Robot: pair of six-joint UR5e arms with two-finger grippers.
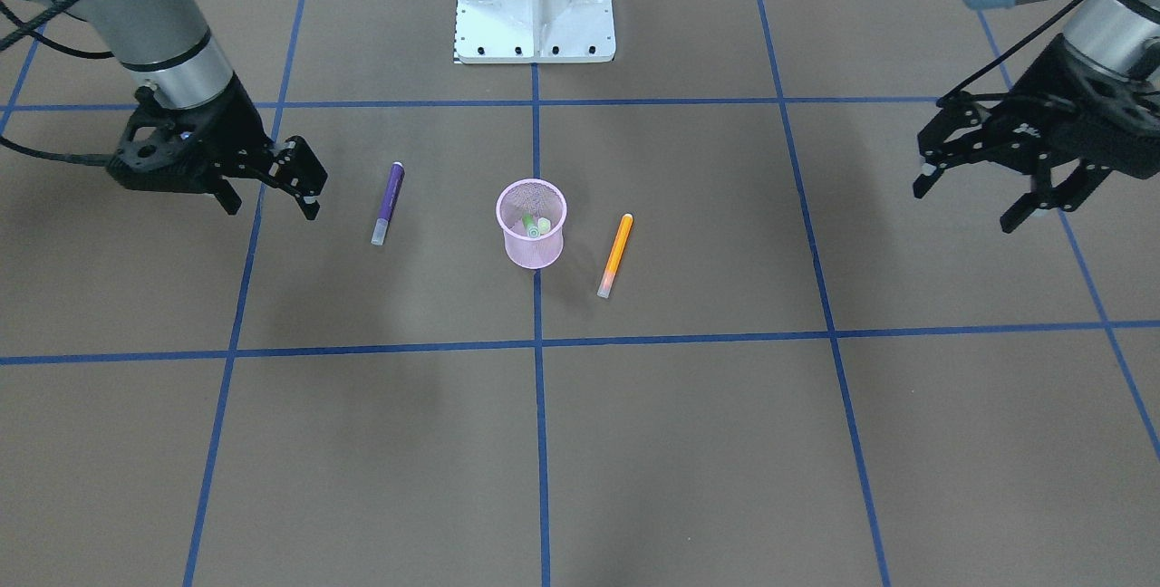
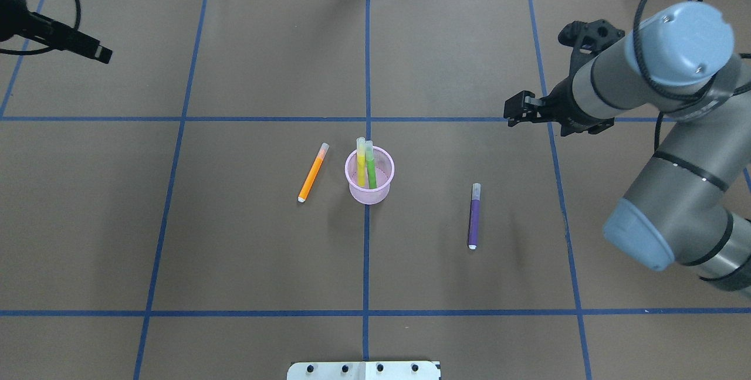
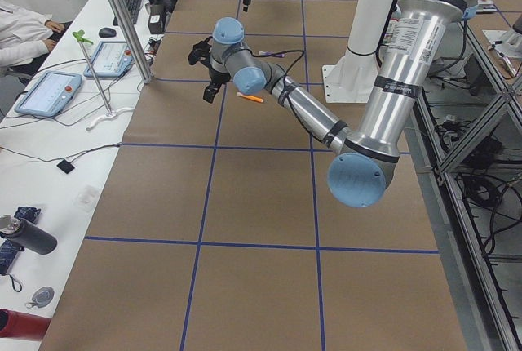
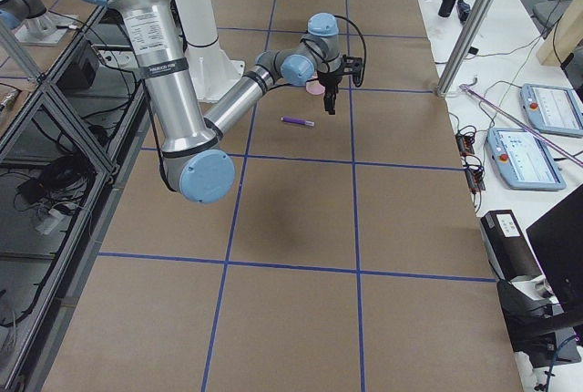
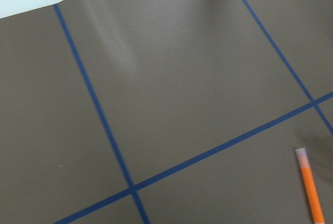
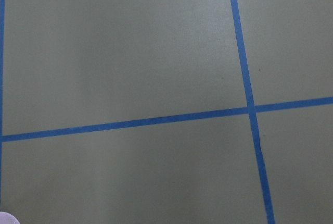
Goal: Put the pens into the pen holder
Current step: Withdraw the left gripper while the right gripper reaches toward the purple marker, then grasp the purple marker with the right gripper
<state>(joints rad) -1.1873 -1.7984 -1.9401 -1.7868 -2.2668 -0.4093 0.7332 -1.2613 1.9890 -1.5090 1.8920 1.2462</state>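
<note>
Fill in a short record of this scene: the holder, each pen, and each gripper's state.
pen holder: upright, on a blue tape line
in holder: yellow pen, green pen, standing
orange pen: flat on the table, robot's left of holder, apart from it
purple pen: flat on the table, robot's right of holder, farther off
left gripper: open, empty
right gripper: open, empty
left to collect: two pens

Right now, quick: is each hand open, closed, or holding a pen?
Left hand: open, holding nothing.
Right hand: open, holding nothing.
</note>
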